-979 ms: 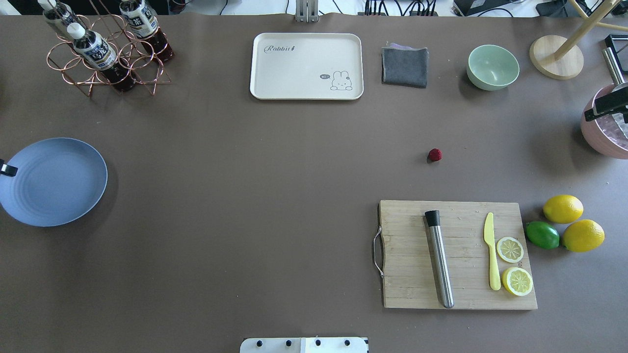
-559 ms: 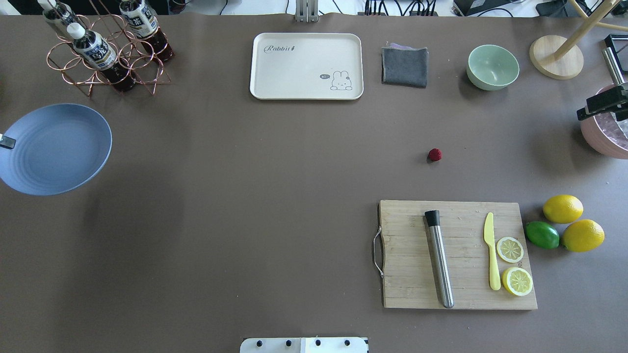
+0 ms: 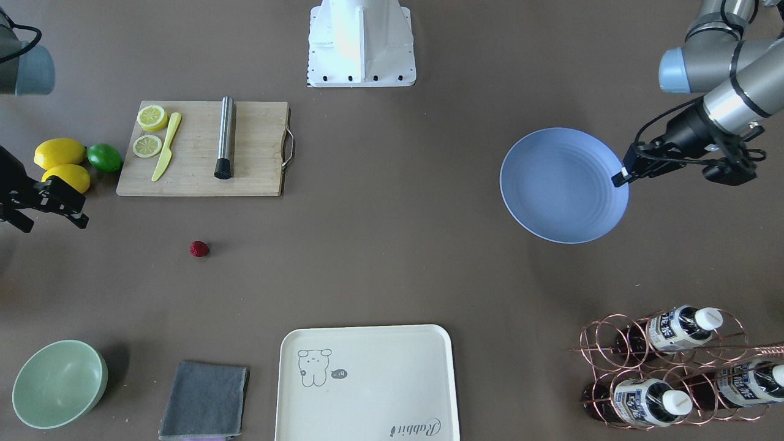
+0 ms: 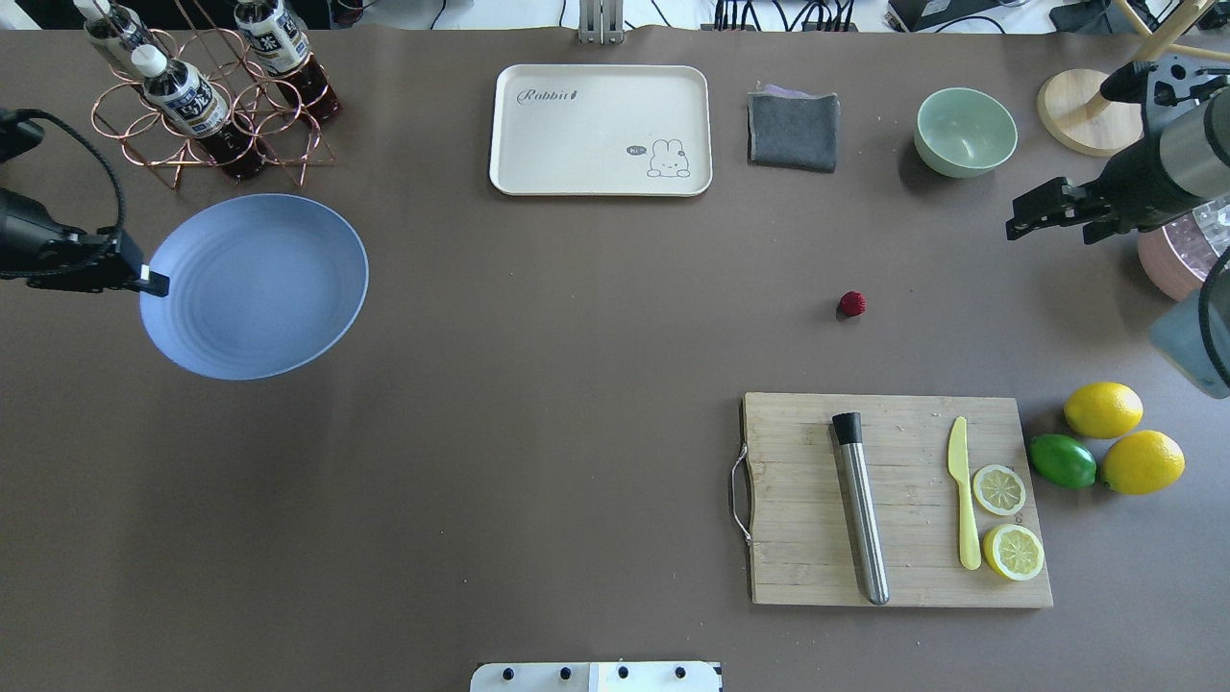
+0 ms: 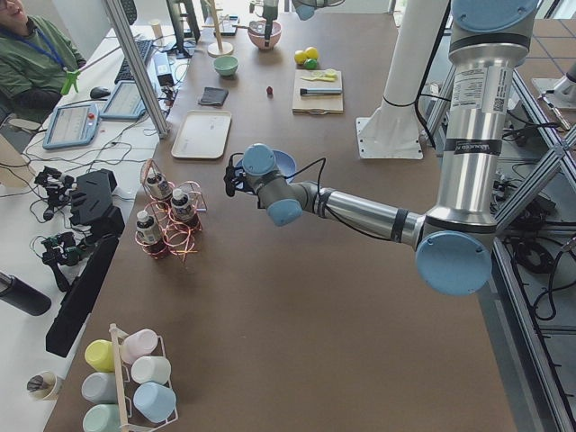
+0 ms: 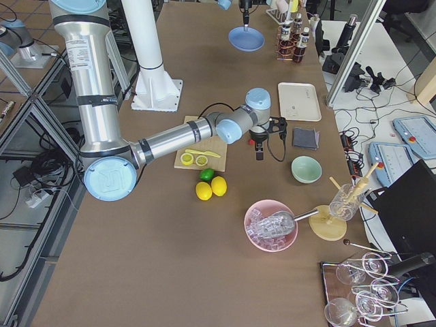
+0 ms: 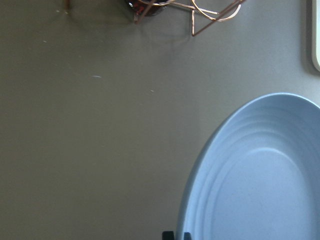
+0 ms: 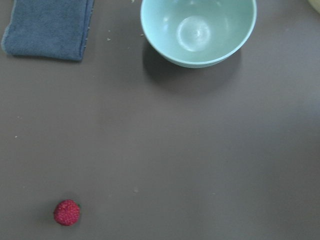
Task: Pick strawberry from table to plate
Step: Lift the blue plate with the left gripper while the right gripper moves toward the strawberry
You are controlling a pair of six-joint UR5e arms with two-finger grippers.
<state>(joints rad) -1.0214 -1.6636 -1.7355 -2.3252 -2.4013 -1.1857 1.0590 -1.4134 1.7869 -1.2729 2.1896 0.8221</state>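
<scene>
The strawberry is a small dark-red berry lying alone on the brown table, also seen in the front view and low in the right wrist view. The light-blue plate hangs above the table at the left, casting a shadow below it. My left gripper is shut on its rim, and the plate fills the lower right of the left wrist view. My right gripper hovers open and empty, to the right of the strawberry and beyond it.
A cutting board with a steel muddler, yellow knife and lemon slices lies near the strawberry. Lemons and a lime sit right of it. At the far edge stand a bottle rack, cream tray, grey cloth, green bowl and pink bowl.
The left gripper has lifted the plate and carried it right, toward the table's middle. The right gripper has come in from the right edge toward the strawberry. The strawberry has not moved.
</scene>
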